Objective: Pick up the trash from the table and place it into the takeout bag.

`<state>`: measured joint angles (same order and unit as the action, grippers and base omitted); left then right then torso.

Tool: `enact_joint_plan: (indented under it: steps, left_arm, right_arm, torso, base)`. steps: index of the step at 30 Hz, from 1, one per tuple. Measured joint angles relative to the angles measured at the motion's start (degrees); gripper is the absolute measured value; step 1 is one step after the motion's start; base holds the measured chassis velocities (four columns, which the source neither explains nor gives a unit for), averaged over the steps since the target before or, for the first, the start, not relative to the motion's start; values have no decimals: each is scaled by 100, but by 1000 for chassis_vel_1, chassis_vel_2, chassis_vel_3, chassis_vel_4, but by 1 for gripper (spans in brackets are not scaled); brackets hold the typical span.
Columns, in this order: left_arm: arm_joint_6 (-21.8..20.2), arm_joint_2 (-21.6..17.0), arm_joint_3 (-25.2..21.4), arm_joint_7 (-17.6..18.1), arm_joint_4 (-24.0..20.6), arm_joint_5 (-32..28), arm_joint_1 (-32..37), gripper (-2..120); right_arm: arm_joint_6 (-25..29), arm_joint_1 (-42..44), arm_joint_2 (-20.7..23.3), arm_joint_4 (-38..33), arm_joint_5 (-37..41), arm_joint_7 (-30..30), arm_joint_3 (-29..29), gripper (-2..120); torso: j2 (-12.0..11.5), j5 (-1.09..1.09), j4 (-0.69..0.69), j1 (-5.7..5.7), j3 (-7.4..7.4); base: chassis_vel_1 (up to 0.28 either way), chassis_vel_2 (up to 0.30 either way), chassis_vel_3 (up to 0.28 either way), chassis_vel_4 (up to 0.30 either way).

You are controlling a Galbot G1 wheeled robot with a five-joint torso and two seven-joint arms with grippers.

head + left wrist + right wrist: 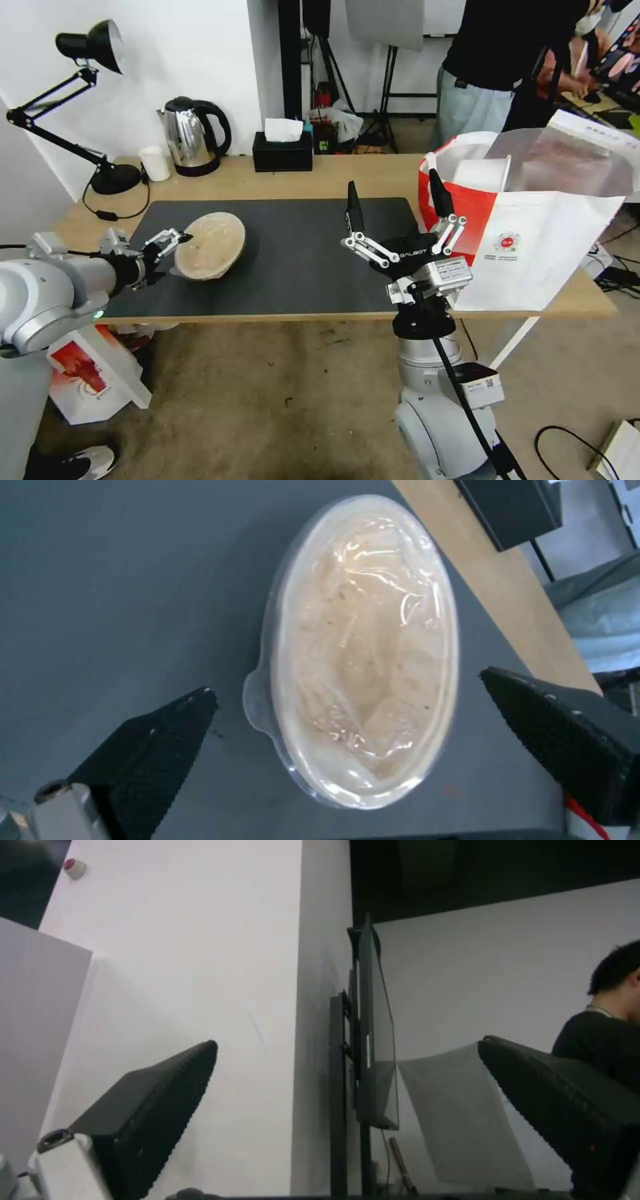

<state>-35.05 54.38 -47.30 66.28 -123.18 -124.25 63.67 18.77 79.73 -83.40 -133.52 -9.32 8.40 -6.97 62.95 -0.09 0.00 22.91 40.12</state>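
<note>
Table (313,175) with dark mat; takeout bag (533,257) at right end, mouth open. Beige bowl on mat, left side. Left gripper (167,250) spread wide at bowl rim, nothing held. Right gripper (393,220) agape, pointing up, idle by bag. Step: reaching for bowl. Next, likely: straddle rim, pinch, lift.

A black desk lamp (93,100), a small white cup (155,163), a steel kettle (193,135) and a black tissue box (283,148) line the far edge; below lies what may be a printed bag (93,377).
</note>
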Motion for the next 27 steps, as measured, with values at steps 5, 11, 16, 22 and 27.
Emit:
enact_joint_plan:
  steps: [5,11,16,22,27]
  left_arm:
    - [0,36,46,-17,123,76,-23,100]
    - [-1,52,115,-77,263,191,-42,100]
    - [-2,77,242,-125,382,206,-123,100]
    - [-10,150,371,-182,519,223,-197,100]
    - [-27,186,419,-214,594,235,-216,100]
  right_arm:
    - [0,11,5,-14,-5,-3,-11,100]
    - [-2,11,4,-14,-12,-9,-11,100]
    - [-5,11,21,-33,-12,-12,-33,100]
    - [-5,25,23,-41,-13,-15,-46,100]
    - [-2,59,13,-57,-12,-17,-46,100]
  torso:
    - [0,0,0,0,0]
    - [0,0,1,0,0]
    - [0,0,0,0,0]
    - [0,0,0,0,0]
    - [0,0,0,0,0]
  base:
    - [0,0,0,0]
    - [0,0,0,0]
    - [0,0,0,0]
    - [0,0,0,0]
    - [0,0,0,0]
